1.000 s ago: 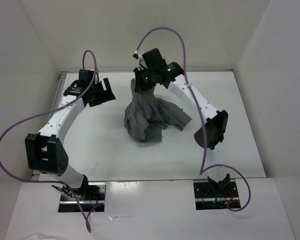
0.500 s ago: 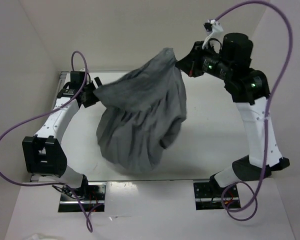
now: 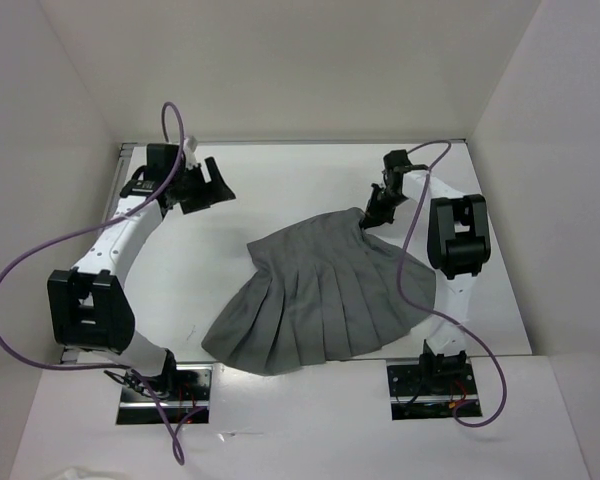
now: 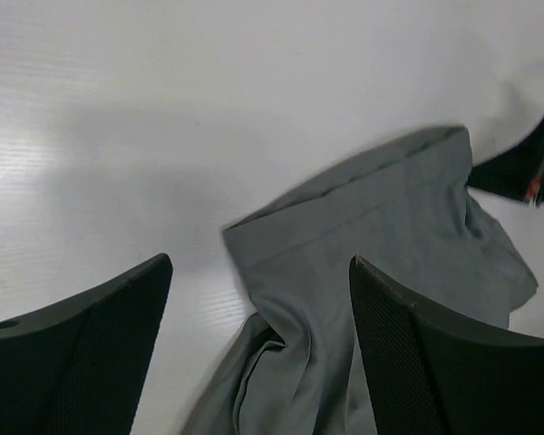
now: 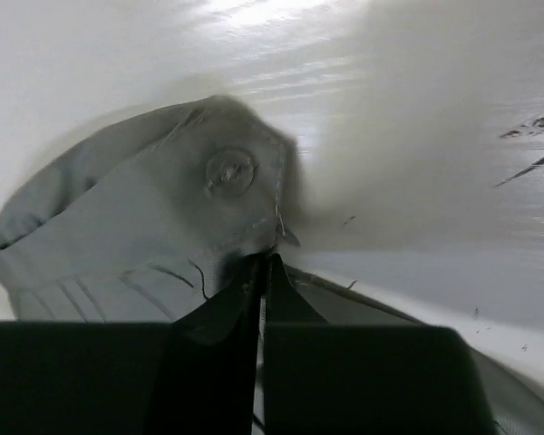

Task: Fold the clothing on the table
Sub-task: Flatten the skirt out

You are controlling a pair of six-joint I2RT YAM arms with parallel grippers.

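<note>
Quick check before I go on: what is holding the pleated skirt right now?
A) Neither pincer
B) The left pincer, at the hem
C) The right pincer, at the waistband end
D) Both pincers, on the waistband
C: the right pincer is shut on the pleated skirt at its waistband end, beside the button, while the left pincer stands open and apart from the cloth.

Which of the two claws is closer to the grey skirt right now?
The right. The right gripper is pinched shut on the waistband of the skirt, at its far right corner. The left gripper stands open over the table, off to the far left, not touching it.
</note>
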